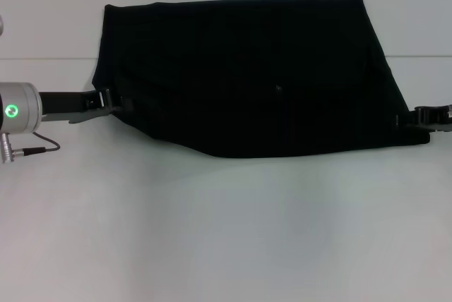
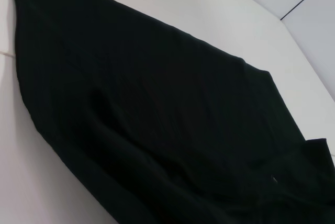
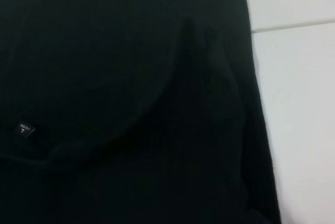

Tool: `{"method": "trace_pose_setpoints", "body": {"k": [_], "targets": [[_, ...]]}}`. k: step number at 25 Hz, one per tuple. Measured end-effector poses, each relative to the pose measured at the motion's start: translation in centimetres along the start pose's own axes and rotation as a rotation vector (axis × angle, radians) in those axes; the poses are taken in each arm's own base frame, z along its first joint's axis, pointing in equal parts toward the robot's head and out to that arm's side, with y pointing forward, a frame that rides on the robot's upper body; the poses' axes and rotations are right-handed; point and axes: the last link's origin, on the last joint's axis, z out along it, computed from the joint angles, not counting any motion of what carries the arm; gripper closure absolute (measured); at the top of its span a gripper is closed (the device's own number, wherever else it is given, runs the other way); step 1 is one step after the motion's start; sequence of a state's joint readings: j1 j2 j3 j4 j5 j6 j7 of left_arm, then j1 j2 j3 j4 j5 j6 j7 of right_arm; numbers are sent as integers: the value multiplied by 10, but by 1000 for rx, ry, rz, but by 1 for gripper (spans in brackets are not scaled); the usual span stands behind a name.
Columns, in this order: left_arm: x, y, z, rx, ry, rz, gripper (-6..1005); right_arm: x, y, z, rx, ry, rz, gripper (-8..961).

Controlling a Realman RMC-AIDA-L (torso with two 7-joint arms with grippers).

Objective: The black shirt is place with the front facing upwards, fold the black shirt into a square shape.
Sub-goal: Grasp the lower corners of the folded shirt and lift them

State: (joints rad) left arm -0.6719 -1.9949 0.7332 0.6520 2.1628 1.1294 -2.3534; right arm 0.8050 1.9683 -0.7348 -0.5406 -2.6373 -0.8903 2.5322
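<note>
Black shirt (image 1: 247,76): lies on the white table (image 1: 226,231), across the far half of the surface; it is the largest item in the head view. The outline is a wide trapezoid, narrower at the far edge and broader toward the robot. The near edge runs uneven, dipping lowest around the middle. No front print is visible; the upper surface is plain black.

Neck label (image 3: 23,129): small dark tag with white marking, visible in the right wrist view on the fabric, beside a curved fold line.

Left gripper (image 1: 113,102): at the left edge of the shirt, raised above the table, touching the fabric at the left near corner. Its tips merge with the black cloth; whether it is clenched or released cannot be told.

Right gripper (image 1: 424,117): at the right near corner of the shirt, touching the fabric edge. Its grip state cannot be told either.

Left wrist view: shirt fabric (image 2: 157,130) fills most of the picture, with soft creases and bare table beside it.
</note>
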Motion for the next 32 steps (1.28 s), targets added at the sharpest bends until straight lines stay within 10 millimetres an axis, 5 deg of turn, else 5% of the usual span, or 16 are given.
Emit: {"method": "trace_pose_setpoints", "body": {"k": [9,14,25,32], "targets": [[0,0,1,-1,0,-1,978,2,3,1,-12,22,6,303],[1,1,1,-3,0,1,979,2,2,0,-14,30,5,539],[-1,5,-1,-29,-34,10,979,3,-5,-6,-21,48,14,775],[-11,10,-15,-103,-153,-5,979,14,-16,-33,-84,154,27,898]]}}
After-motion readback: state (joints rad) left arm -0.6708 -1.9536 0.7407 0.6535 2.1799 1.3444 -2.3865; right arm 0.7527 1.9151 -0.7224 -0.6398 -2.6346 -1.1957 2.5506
